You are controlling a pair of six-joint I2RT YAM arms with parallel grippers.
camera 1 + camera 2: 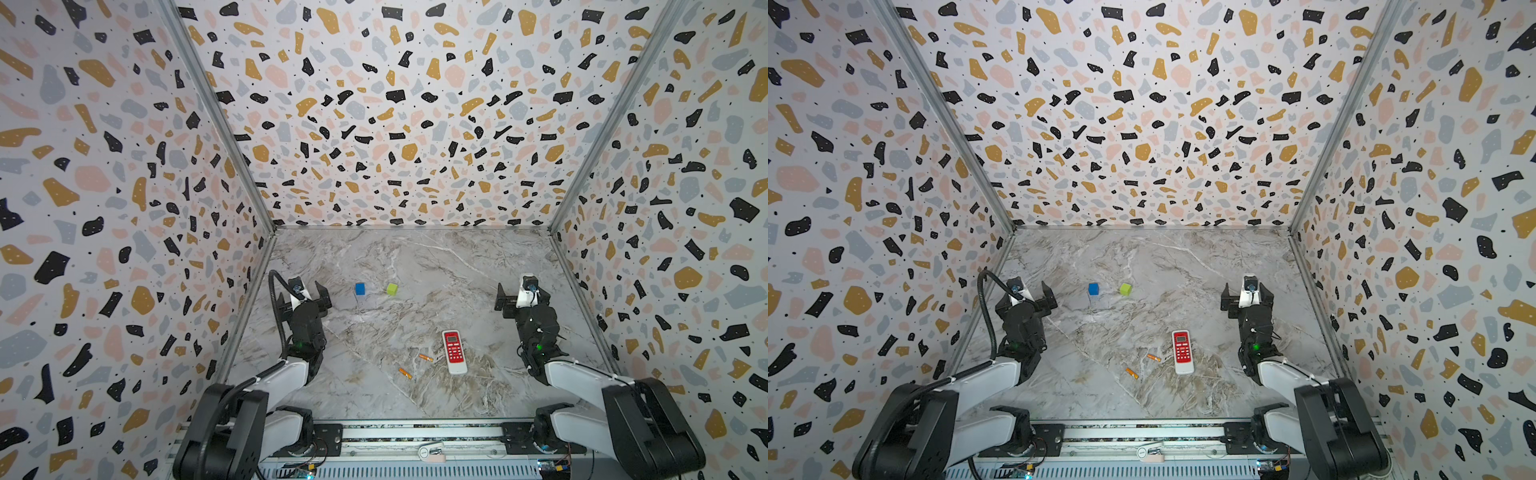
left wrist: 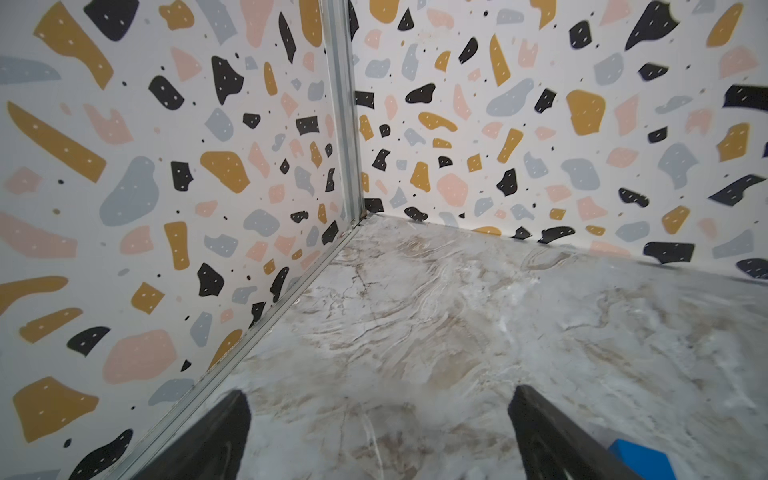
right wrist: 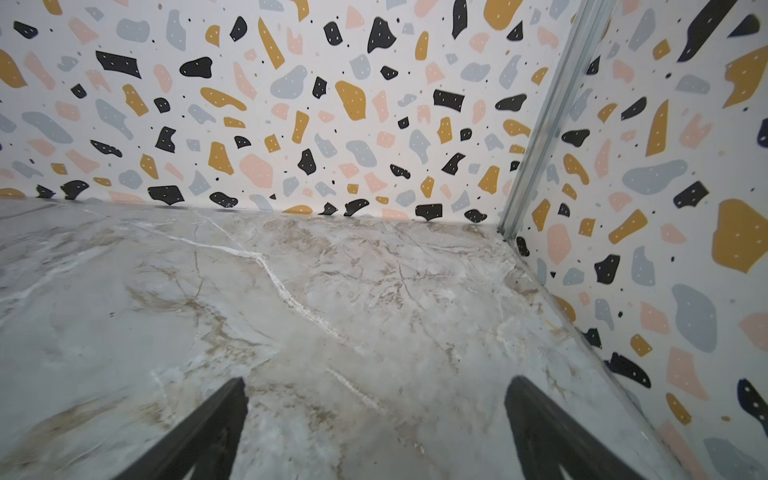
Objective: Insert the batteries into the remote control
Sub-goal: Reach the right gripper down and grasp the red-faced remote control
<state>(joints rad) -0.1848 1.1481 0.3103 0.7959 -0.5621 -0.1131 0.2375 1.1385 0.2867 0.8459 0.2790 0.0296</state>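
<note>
White-black arms, black fingers

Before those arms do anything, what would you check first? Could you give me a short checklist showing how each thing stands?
1. Left tool open and empty: ok.
2. Right tool open and empty: ok.
3. Batteries free to pick up: ok. One battery and the other battery lie apart on the table, left of the remote in both top views.
4. Battery slot reachable: not ok. The remote lies buttons up, with its back hidden.
5. Slot cover off: cannot tell.
6. Blue cube and green cube out of the way: ok, they sit farther back.
</note>
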